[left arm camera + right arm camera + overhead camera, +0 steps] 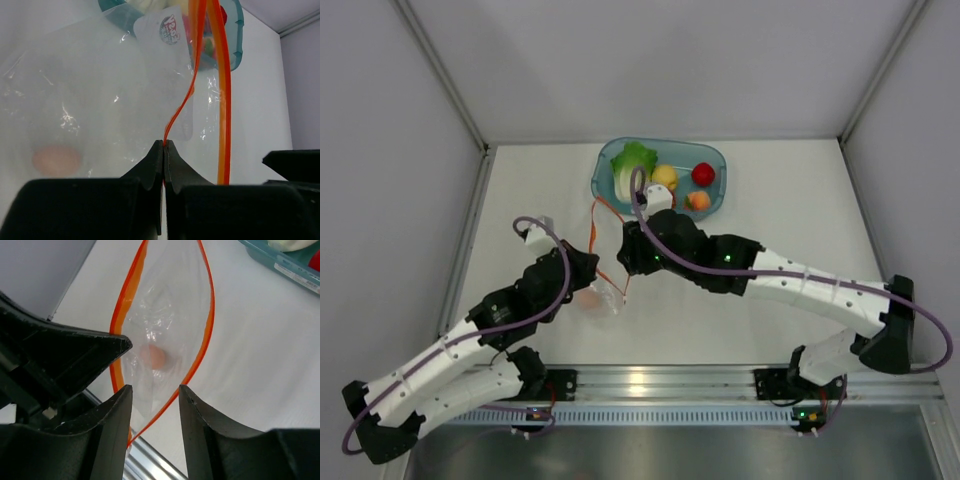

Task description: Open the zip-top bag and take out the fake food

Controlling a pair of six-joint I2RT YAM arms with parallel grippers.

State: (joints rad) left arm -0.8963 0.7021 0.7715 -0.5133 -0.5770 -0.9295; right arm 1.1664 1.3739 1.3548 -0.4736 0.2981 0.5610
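Note:
The clear zip-top bag (607,296) hangs between my two grippers with its orange-red zip strip (206,315) pulled apart into an open loop. My left gripper (164,143) is shut on one side of the strip. A pinkish fake food piece (152,356) lies inside the bag, also seen as a pink blur (56,160) through the plastic. My right gripper (155,388) stands over the bag's mouth. Its jaws are apart, with the strip's near end running between them and not pinched. The left gripper's black body (75,355) sits just left of the bag.
A teal bin (720,160) at the back centre holds a lettuce head (632,165), a yellow fruit (664,177), a red piece (703,174) and an orange-pink piece (698,200). A metal rail (650,380) runs along the near edge.

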